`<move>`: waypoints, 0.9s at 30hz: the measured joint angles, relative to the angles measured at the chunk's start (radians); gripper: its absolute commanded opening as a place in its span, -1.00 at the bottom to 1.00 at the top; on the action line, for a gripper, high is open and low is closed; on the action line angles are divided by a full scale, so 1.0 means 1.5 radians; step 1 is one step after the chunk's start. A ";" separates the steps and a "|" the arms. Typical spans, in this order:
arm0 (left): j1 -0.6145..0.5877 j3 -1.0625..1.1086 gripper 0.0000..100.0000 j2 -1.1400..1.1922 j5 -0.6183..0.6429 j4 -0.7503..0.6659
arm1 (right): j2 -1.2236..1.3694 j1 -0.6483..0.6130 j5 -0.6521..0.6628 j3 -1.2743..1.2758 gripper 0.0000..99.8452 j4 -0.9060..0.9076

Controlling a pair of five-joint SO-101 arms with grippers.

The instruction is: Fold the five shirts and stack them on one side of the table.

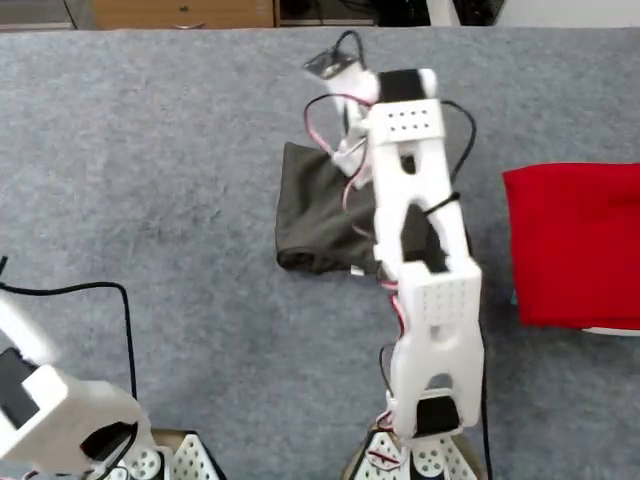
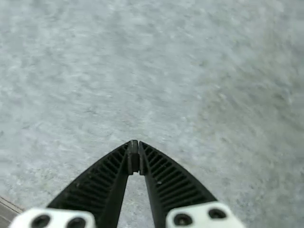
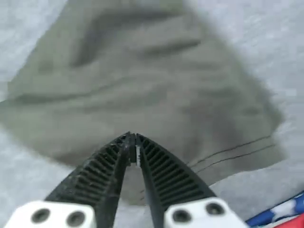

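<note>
Since the dark shirt (image 1: pixel 315 225) looks folded, stacking is probably the step in hand. Right gripper (image 3: pixel 133 142) hovers above it, pressed together, empty; it must spread, then pinch an edge. Red shirt (image 1: pixel 580 245) lies well right of it. Left gripper (image 2: pixel 134 154), also pressed together, sits well left of it.

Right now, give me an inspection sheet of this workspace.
Surface: grey, felt-like table.
Job's things: dark shirt folded mid-table; red shirt folded at the table's edge.
Clutter: nothing seen.
Tools: left tool shut over bare table; right tool shut over the dark shirt.
Cables: black cable by the left arm; red and white wires along the right arm.
Surroundings: wooden furniture beyond the table.
</note>
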 measured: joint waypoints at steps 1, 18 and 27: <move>-0.011 -0.003 -0.96 0.000 0.000 0.000 | -0.028 -0.012 -0.009 0.039 -0.99 0.000; -0.075 -0.007 -0.96 -0.008 0.000 0.000 | -0.119 -0.211 -0.092 0.224 -1.00 -0.019; -0.098 -0.007 -0.96 -0.008 -0.057 0.000 | -0.085 -0.222 -0.096 0.348 -1.00 -0.094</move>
